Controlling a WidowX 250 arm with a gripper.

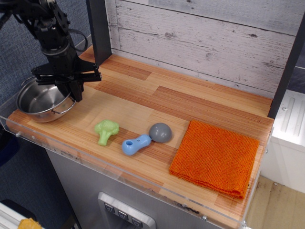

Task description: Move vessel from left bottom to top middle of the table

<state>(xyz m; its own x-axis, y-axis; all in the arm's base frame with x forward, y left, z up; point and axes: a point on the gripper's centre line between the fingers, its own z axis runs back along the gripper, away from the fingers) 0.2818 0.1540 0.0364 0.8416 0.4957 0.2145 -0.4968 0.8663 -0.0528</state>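
The vessel [40, 99], a shiny steel pot with thin wire loop handles, is at the left front of the striped wooden table [190, 100]. It is tilted, with its right side raised. My gripper [74, 93] points down at the pot's right rim and is shut on it. The black arm rises from there to the top left corner. The pot's left side seems to rest near the table's left edge.
A green broccoli toy and a toy ladle with a blue handle and a grey bowl [160, 132] lie along the front. An orange cloth [214, 157] is at the right. A dark post [100, 31] stands at the back left. A clear acrylic rim [95, 162] edges the front.
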